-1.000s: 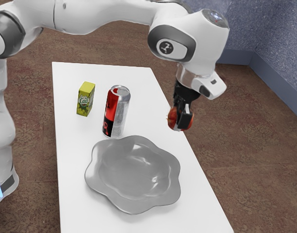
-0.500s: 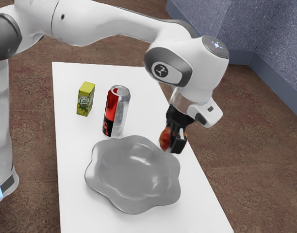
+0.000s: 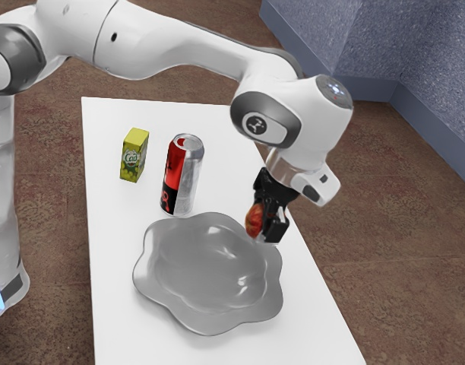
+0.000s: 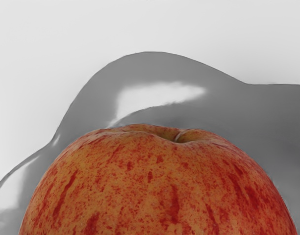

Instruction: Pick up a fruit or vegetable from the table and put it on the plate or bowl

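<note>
Apple [image 3: 254, 220] aloft, clamped in the pincer [image 3: 264, 227] from two sides. Held clear of the white surface [image 3: 111, 205], over the edge of the grey wavy plate [image 3: 179, 296] toward the exterior view's right, not touching it. From the wrist: red-streaked skin and stem dimple just under the hand, plate beyond. Behind the plate, can [image 3: 181, 175] and small yellow carton [image 3: 134, 154], upright.

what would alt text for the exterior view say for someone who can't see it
A white robot arm holds a red apple in its black gripper over the rim of a wavy grey plate on a white table. Behind the plate stand a red can and a small yellow carton.
</note>
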Available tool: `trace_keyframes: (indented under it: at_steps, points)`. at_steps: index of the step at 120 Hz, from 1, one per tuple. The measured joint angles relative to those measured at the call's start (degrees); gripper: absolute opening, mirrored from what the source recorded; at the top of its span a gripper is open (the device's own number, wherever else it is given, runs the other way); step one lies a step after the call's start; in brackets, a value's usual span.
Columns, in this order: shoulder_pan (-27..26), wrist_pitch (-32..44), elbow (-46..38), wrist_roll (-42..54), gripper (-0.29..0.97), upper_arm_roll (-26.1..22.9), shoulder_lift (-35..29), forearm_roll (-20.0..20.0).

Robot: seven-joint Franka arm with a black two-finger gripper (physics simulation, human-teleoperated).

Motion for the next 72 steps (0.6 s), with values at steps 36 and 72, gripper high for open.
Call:
trace_keyframes:
  at_steps: [36,72]
  points:
    - [3.0,-0.1,-3.0,-0.7,0.38,-5.0,-1.8,-0.2]
    - [-7.6,-11.9,-5.1,-3.6,0.38,-4.9,-1.9,-5.7]
